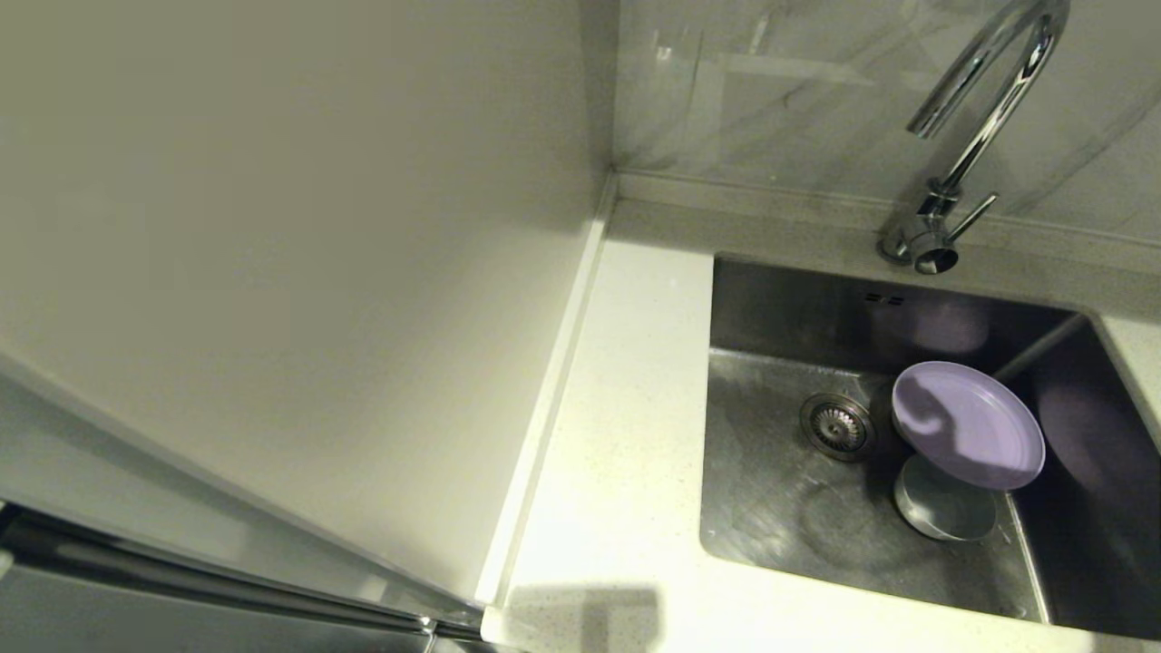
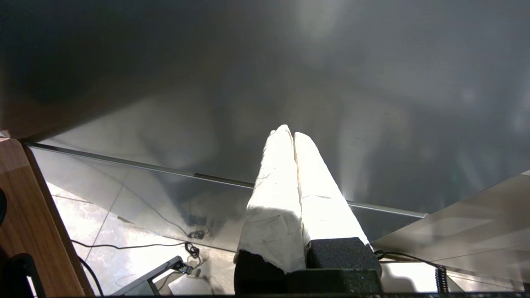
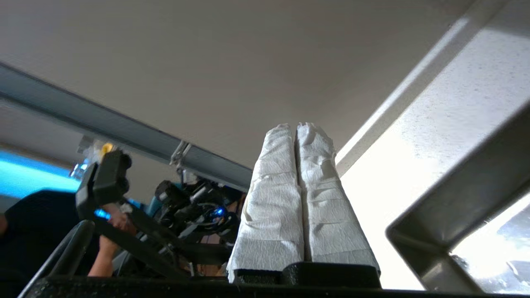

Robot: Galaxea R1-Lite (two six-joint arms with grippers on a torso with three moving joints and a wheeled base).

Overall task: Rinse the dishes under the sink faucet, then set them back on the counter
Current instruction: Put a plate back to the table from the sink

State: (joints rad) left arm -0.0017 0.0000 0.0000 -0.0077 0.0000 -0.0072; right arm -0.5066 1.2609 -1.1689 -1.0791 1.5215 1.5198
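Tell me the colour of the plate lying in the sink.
Lilac; the plate shows best in the head view, tilted over a bowl.

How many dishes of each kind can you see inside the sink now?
Lilac plate: 1
Pale bowl, partly under the plate: 1
Cup: 0 visible
Total: 2 dishes in the sink

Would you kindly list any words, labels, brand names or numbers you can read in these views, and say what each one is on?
None can be read. The faucet, sink, lilac plate, bowl and counter all show bare, unmarked surfaces, and the white wrapping on both end effectors carries no print.
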